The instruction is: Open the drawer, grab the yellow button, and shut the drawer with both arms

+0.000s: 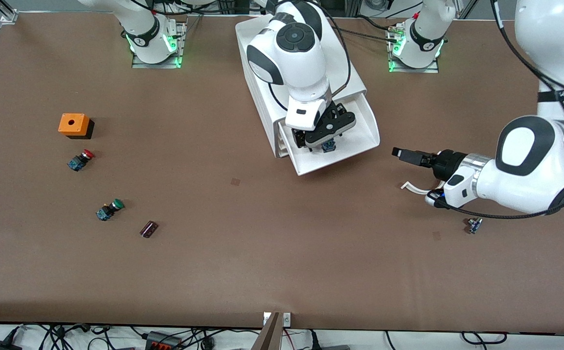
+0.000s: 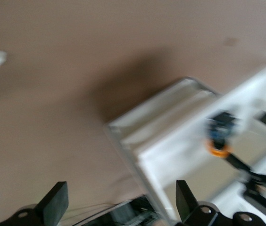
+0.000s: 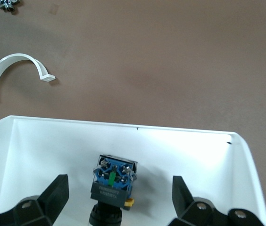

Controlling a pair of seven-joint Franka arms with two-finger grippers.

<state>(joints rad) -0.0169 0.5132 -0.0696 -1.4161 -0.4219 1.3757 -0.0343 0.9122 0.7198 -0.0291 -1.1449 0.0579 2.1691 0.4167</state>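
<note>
The white cabinet (image 1: 262, 97) stands at the middle of the table near the arms' bases. Its top drawer (image 1: 345, 160) is pulled out toward the front camera. The button (image 1: 329, 145) lies in the drawer, blue base showing. My right gripper (image 1: 318, 145) is open, above the drawer, with its fingers not yet down around the button (image 3: 112, 186) and not touching it. My left gripper (image 1: 401, 153) is open and empty, beside the drawer toward the left arm's end. The left wrist view shows the drawer (image 2: 170, 117) and the button's orange cap (image 2: 218, 149).
An orange box (image 1: 74, 125), a red-capped button (image 1: 81, 159), a green-capped button (image 1: 109, 209) and a small dark part (image 1: 149, 229) lie toward the right arm's end. A white curved clip (image 1: 413, 187) and a small metal part (image 1: 474, 225) lie near the left gripper.
</note>
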